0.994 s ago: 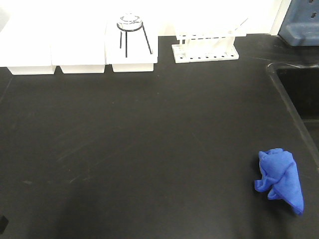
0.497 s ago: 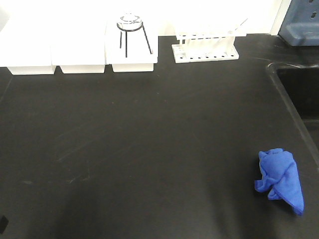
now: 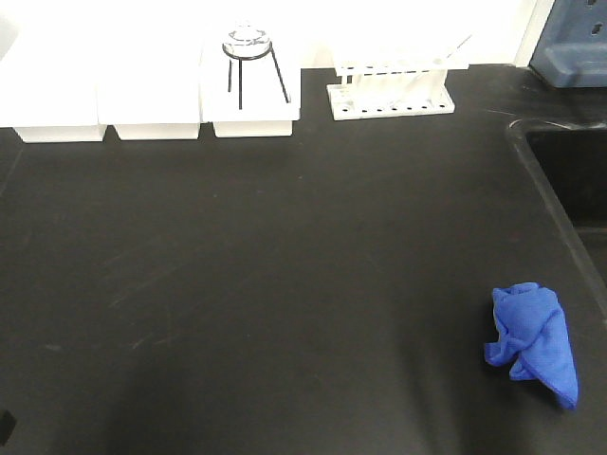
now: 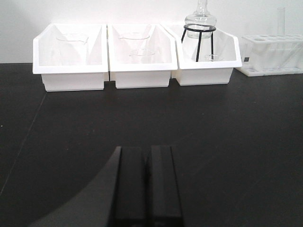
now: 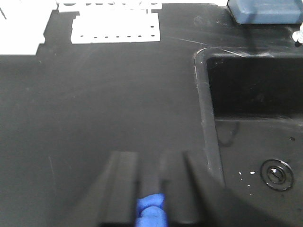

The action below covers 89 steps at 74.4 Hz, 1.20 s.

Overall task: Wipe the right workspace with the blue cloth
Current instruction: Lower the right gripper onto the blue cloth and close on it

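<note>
The blue cloth lies crumpled on a black benchtop at the front right, near the sink edge, with nothing touching it. In the right wrist view the blue cloth shows through the narrow gap between the fingers of my right gripper, which is slightly open, empty and above it. My left gripper is shut and empty, hovering over bare bench and pointing at the white boxes. Neither gripper shows in the front view. The right workspace is in view.
Three white boxes line the back edge, one holding a glass flask on a black stand. A white tube rack stands beside them. A sink basin drops off at the right. A blue-grey object sits at the back right.
The cloth has not moved. A small dark part at the bottom left edge of the front view has not shifted.
</note>
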Motion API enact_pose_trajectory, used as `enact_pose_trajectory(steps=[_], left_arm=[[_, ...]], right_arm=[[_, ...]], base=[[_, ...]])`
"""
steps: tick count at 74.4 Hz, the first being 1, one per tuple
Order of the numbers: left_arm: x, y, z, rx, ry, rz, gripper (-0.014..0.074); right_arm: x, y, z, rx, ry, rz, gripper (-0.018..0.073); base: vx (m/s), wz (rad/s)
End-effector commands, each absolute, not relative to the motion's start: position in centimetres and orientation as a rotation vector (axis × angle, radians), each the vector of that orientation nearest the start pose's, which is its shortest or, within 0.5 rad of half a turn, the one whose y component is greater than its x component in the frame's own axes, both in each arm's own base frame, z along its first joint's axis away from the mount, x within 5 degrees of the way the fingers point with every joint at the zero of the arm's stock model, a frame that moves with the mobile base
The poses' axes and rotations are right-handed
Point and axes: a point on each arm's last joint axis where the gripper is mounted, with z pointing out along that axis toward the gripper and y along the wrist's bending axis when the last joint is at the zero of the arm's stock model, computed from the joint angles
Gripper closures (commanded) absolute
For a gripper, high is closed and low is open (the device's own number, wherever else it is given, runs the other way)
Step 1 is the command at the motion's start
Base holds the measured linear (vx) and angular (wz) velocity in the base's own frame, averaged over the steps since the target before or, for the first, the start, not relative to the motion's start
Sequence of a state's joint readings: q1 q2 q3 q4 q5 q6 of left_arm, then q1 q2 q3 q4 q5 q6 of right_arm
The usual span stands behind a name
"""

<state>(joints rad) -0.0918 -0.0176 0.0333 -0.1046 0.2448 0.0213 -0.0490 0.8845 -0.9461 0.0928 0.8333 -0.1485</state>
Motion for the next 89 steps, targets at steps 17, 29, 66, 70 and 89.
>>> enact_pose_trajectory(steps=[17, 29, 66, 70, 89], left_arm=[[5.4, -0.6, 19.7, 0.016, 1.629, -0.150, 0.0603], [5.4, -0.6, 19.7, 0.016, 1.629, -0.150, 0.0603], [5.4, -0.6, 19.7, 0.016, 1.629, -0.150, 0.0603], [5.4, -0.6, 19.7, 0.016, 1.629, -0.150, 0.0603], [5.4, -0.6, 19.7, 0.016, 1.629, -0.150, 0.0603]], right_arm=[[17.1, -0.4, 38.3, -0.069, 2.153, -0.017, -0.0110], [18.7, -0.2, 36.1, -0.065, 2.327, 0.048, -0.0088], [21.9, -0.2, 23.6, -0.035, 2.781, 0.130, 0.0022], [21.6, -0.2, 22.5, -0.020, 2.784, 0.133, 0.0022], [20.4, -0.3, 19.4, 0.017, 2.742, 0.106, 0.0022]], base=[[0.00, 0.00], [0.00, 0.00], [0.00, 0.00], [0.00, 0.00], [0.00, 0.00]])
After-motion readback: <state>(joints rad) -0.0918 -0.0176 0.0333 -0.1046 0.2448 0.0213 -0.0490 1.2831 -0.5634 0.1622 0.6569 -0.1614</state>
